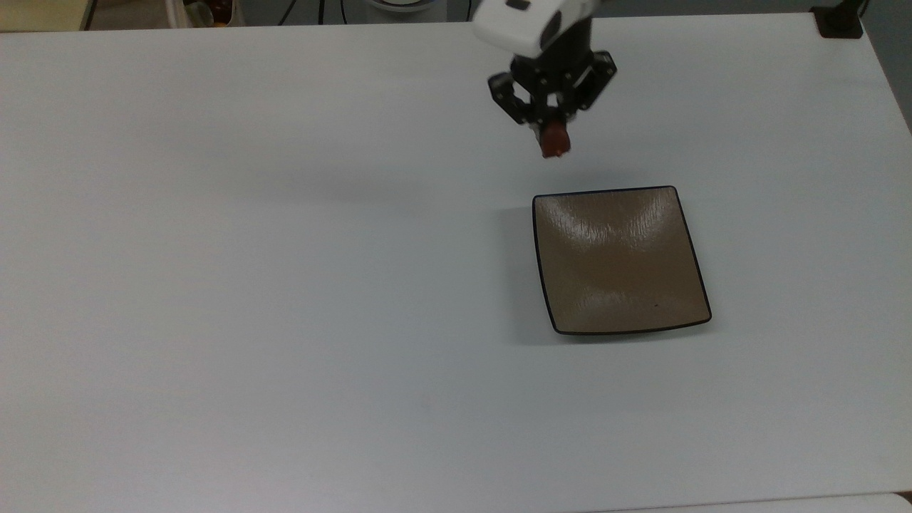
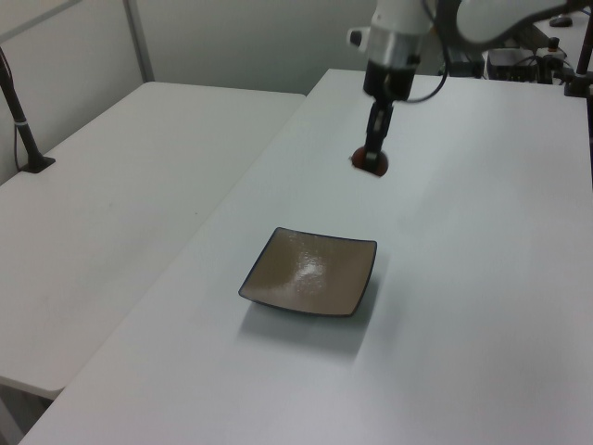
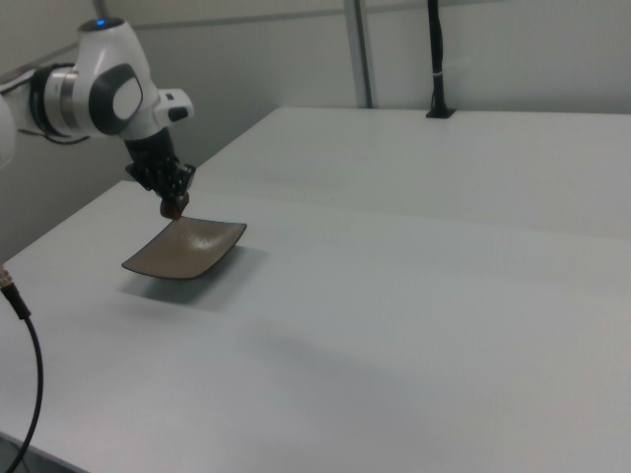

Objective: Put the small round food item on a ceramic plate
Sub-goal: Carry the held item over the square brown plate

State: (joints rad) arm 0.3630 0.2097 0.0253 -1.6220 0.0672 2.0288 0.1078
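Top view: we see the gripper (image 1: 553, 140) pinching the food (image 1: 553, 144) by its sides, in the air just short of the plate (image 1: 620, 260). Left view: the food (image 2: 371, 162) hangs above the table (image 2: 482, 241); we judge it light, glossy, perhaps slippery. Right view: the plate (image 3: 184, 248) looks stiff and breakable.

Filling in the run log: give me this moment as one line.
gripper: shut on food item | height: above table, not touching | plate: empty | item: short of plate's far edge in top view | phase: carrying
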